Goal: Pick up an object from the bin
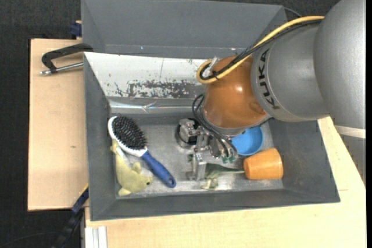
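- The end effector (199, 166) is seen low in the bin (174, 26), lower centre of the frame, just above a small green thing (210, 183); its opening cannot be told.
- An orange cup (264, 165) is seen to the right and a blue-handled brush (139, 148) to the left.

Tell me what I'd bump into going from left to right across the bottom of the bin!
First the white hairbrush with its blue handle → the robot's gripper → the orange cup lying on its side.

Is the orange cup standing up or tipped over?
Tipped over: the orange cup lies on its side, tapered wall facing up.
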`<state>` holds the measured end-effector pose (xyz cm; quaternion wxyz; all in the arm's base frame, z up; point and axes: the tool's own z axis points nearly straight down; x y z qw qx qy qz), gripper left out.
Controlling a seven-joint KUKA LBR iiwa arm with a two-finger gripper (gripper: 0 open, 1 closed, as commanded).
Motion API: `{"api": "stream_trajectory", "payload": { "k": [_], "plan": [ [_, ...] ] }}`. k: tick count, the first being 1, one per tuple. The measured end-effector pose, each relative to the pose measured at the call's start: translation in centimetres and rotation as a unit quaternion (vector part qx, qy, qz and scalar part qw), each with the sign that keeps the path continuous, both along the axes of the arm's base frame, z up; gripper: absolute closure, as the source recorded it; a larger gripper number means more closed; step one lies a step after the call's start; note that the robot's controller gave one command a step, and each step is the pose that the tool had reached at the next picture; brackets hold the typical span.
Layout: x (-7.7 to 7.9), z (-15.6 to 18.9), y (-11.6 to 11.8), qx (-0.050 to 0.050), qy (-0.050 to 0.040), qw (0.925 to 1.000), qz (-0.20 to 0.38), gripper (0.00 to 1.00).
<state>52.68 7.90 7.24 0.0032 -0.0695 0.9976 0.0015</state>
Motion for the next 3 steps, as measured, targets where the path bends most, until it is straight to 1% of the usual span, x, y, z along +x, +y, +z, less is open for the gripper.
{"api": "stream_trajectory", "payload": {
  "k": [1, 2, 3],
  "plan": [
    [4.75, -0.04, -2.44, 0.001, -0.0007, 0.9861, -0.166, 0.0],
    [5.23, 0.54, -2.43, 0.003, -0.0081, 0.986, -0.166, 1.0],
    [4.68, -0.06, -2.49, 0.0, 0.0007, 0.9861, -0.166, 0.0]
  ]
}}
